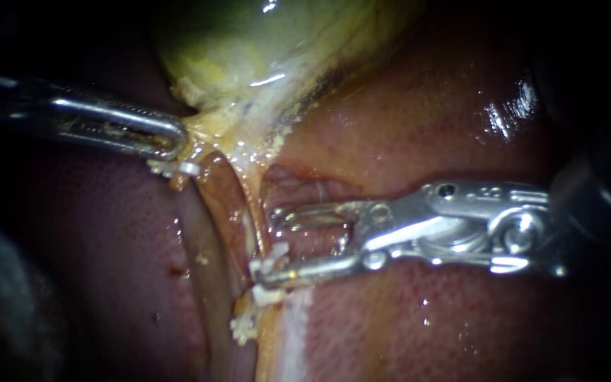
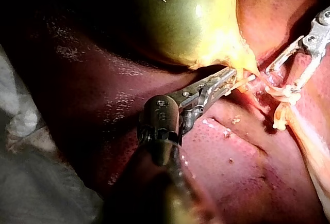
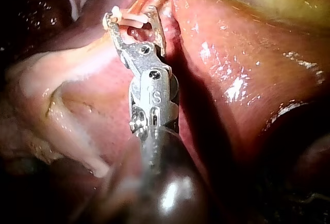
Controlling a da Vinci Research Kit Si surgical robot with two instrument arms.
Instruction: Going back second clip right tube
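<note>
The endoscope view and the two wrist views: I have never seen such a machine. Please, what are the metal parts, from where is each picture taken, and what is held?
This is a surgical robot working at a bench on a pig's organs. The endoscope view comes from a camera close to the tissue. Each wrist view comes from a camera on one instrument's arm. The glossy dark red surface is the liver, and the rounded green-yellow sac is the gallbladder. The left instrument, a thin silver metal shaft ending in two small jaws, has its jaws shut on the pale yellow tissue at the gallbladder's neck. The right instrument, of the same make, has its jaws open with their tips at a thin pale tube. This tube bears small white clips. The right instrument holds nothing.
</note>
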